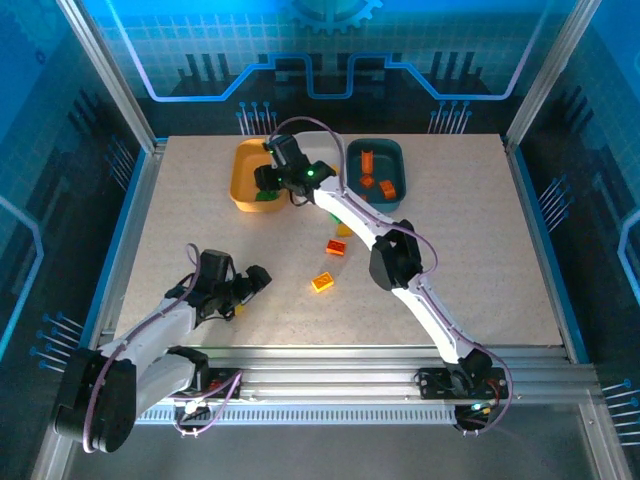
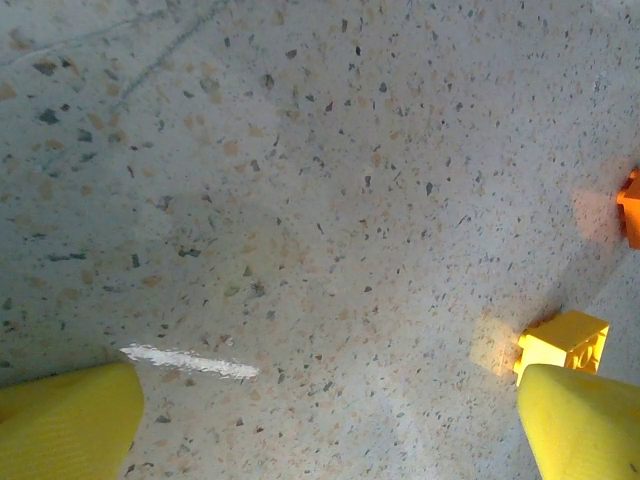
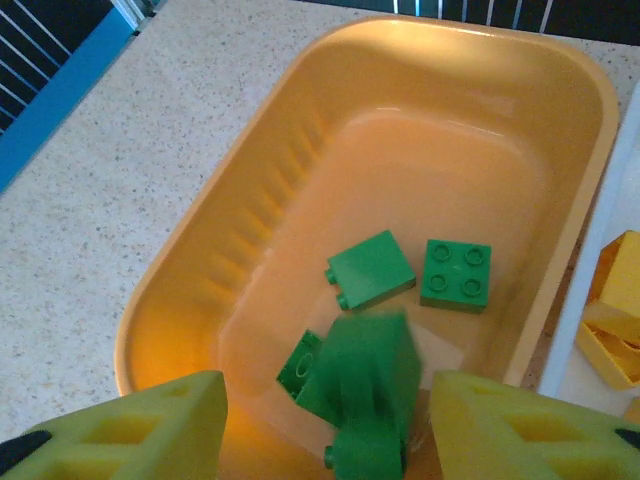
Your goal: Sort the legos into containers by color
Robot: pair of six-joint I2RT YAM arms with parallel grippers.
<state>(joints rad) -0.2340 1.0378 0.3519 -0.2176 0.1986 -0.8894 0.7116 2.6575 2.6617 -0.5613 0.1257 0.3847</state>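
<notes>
Left gripper (image 2: 325, 420), right gripper (image 3: 330, 425): fingers apart

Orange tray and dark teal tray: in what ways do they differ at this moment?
The orange tray holds green bricks; the dark teal tray holds orange-red bricks. The right gripper hangs open over the orange tray; no gripper is above the dark teal tray. Both are shallow, rounded-rectangular trays at the far side of the table.

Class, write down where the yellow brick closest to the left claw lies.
In the top view, the yellow brick lies on the open table, just near-left of the orange brick and right of the left claw.
</notes>
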